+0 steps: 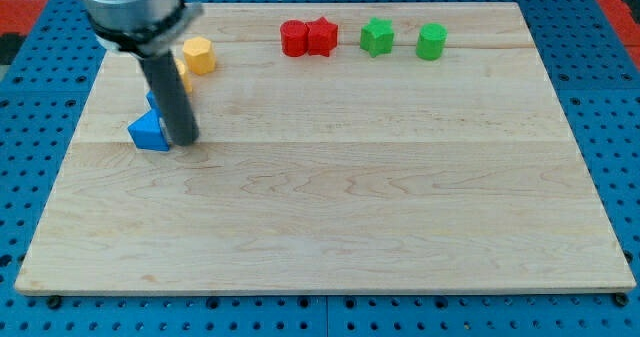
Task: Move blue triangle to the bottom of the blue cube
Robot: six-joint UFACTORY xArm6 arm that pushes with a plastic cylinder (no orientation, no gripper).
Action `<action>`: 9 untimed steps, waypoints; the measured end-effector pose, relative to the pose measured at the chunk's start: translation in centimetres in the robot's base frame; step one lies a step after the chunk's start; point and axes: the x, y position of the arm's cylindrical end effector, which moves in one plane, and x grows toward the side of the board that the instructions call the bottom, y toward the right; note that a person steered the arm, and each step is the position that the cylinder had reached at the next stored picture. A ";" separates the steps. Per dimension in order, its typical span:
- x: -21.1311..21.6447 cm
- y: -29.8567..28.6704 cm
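One blue triangle (149, 133), apex up, touches my tip (184, 139); no gripper shows.

two blue blocks (150, 133), two yellow (199, 54), two red (307, 37), two green (404, 39)

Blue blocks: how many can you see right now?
2. The blue triangle lies at the view's left, just left of my tip. The blue cube sits just above it, mostly hidden behind the rod.
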 end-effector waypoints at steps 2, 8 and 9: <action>0.9 -1.3; 2.7 -17.1; -0.3 -16.2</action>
